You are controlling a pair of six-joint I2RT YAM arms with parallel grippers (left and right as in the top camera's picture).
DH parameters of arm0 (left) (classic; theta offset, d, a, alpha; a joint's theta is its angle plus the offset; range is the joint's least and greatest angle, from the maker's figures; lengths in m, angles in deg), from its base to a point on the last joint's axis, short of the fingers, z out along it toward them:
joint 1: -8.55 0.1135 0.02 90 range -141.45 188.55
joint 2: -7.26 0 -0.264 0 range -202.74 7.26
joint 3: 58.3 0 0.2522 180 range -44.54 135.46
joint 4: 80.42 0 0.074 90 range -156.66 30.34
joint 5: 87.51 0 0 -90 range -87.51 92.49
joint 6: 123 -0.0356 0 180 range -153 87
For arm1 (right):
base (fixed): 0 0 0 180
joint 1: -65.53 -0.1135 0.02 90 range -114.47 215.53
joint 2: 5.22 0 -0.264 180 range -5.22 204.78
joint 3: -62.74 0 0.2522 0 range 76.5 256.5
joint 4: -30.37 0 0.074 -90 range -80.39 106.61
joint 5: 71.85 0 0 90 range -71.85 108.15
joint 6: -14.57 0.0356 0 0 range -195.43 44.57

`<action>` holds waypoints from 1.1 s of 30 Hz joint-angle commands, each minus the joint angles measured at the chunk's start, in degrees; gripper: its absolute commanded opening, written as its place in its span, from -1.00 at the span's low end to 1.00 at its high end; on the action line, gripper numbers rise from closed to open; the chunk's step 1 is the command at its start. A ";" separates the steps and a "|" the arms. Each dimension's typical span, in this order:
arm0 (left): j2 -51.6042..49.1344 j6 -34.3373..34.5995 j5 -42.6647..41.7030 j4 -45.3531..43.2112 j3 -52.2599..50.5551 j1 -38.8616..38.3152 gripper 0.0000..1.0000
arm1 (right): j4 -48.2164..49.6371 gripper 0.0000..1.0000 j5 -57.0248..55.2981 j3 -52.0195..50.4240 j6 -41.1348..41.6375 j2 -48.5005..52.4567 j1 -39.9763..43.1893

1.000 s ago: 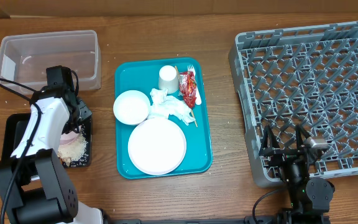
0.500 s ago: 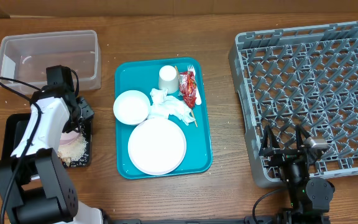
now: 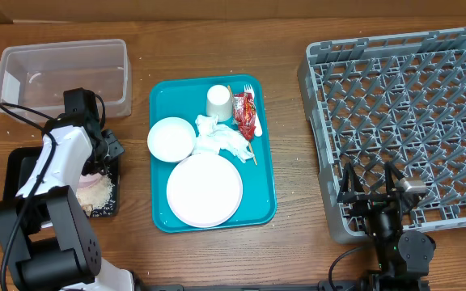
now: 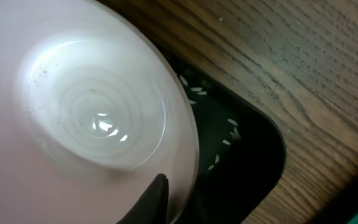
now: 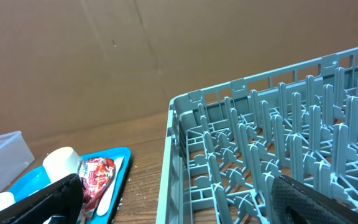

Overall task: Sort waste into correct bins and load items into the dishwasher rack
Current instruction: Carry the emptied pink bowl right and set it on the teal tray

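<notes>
Right now the small white bowl (image 4: 92, 118) sits tipped over the black tray (image 4: 247, 155), at the table's left under your left arm, with rice-like scraps (image 3: 95, 194) heaped in the tray below it. Expect it to be light, stiff and slick, likely breakable if dropped, so the thin rim is the place to pinch. Take it squarely, because a glazed lip can slide out of a shallow hold.

One finger (image 4: 156, 198) of the left gripper (image 3: 103, 152) lies against the inside of that rim. The other finger is hidden, so you cannot tell whether the jaws have actually clamped. The right gripper (image 3: 369, 187) stands spread wide and empty at the near edge of the dishwasher rack (image 3: 403, 105).

Compared with a second ago, your left wrist has shifted only slightly downward. The bowl remains over the tray. Nothing on the teal tray (image 3: 162, 210) has moved: the plate (image 3: 205, 190), second bowl (image 3: 171, 139), cup (image 3: 219, 101), napkins (image 3: 221, 139) and red wrapper (image 3: 243, 109) lie as they did. The right arm has not budged.
</notes>
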 commanded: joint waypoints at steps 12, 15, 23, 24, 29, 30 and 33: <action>-0.04 0.02 1.27 1.90 0.81 -0.33 -0.92 | 0.24 1.00 -0.35 -0.59 -0.24 -0.46 0.22; 0.48 1.16 1.27 4.92 3.52 -0.33 -0.92 | 0.24 1.00 -0.35 -0.59 -0.24 -0.46 0.22; 2.60 2.62 1.55 13.11 12.20 -0.33 -0.92 | 0.24 1.00 -0.35 -0.59 -0.24 -0.46 0.22; 2.60 2.62 1.81 13.03 12.37 -0.33 -0.92 | 0.24 0.99 -0.33 -0.59 -0.24 -0.46 0.22; 3.23 2.67 -0.26 14.60 12.85 -0.33 -0.92 | 0.24 1.00 -0.35 -0.59 -0.24 -0.46 0.22; 3.58 2.34 0.20 13.40 12.85 -0.35 -0.92 | 0.24 1.00 -0.35 -0.59 -0.24 -0.46 0.22; 5.22 3.41 -2.21 15.74 13.97 -0.33 -0.92 | 0.24 1.00 -0.35 -0.59 -0.24 -0.46 0.22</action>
